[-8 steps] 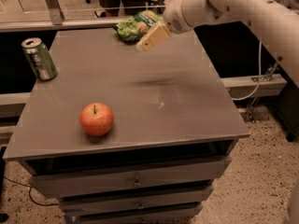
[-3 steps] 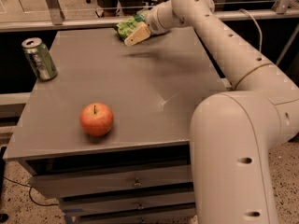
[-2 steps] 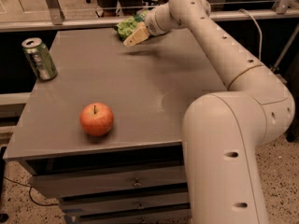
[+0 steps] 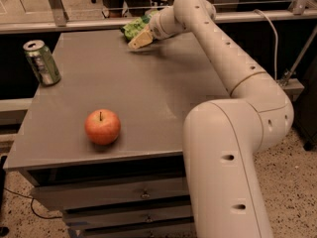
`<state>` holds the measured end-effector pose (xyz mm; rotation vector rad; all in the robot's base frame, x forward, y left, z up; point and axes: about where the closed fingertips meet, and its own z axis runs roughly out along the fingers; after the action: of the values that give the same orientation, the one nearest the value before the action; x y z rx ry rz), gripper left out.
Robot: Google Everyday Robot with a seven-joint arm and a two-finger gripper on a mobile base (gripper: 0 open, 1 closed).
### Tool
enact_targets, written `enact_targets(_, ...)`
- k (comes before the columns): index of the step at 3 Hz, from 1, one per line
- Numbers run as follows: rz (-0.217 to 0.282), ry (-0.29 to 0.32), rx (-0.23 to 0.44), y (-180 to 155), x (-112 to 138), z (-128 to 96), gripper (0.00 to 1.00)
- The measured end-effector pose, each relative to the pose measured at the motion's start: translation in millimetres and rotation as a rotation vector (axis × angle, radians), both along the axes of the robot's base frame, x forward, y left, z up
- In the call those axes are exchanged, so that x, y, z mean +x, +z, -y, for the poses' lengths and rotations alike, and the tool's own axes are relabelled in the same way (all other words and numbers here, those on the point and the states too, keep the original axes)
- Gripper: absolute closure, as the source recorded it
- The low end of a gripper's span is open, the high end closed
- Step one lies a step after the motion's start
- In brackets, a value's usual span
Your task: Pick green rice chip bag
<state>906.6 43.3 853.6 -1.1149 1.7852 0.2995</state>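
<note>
Flat grey surface (image 4: 148, 93) atop a drawer cabinet, speckled floor (image 4: 297, 182) below, metal rail (image 4: 247, 17) along the far side. At 7 o'clock on top, a red apple (image 4: 102, 127); at 10 o'clock, a drink can (image 4: 42, 62). At the far edge, 12 o'clock, the green rice chip bag (image 4: 132, 29), crumpled, bright green, partly hidden. Right at its 5 o'clock side, the tan gripper (image 4: 140, 38), tilted down; open or closed, impossible to tell.

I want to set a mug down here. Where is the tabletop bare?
The broad middle of the table is bare, bordered by the can at the left edge, the apple near the front and the arm on the right. The far edge is crowded: the tool is there, at the green rice chip bag.
</note>
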Motion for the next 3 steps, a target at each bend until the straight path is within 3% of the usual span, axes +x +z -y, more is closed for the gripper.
enact_targets(3,0.025,0.032,-0.014,2.7,-2.1,-5.3,0.88)
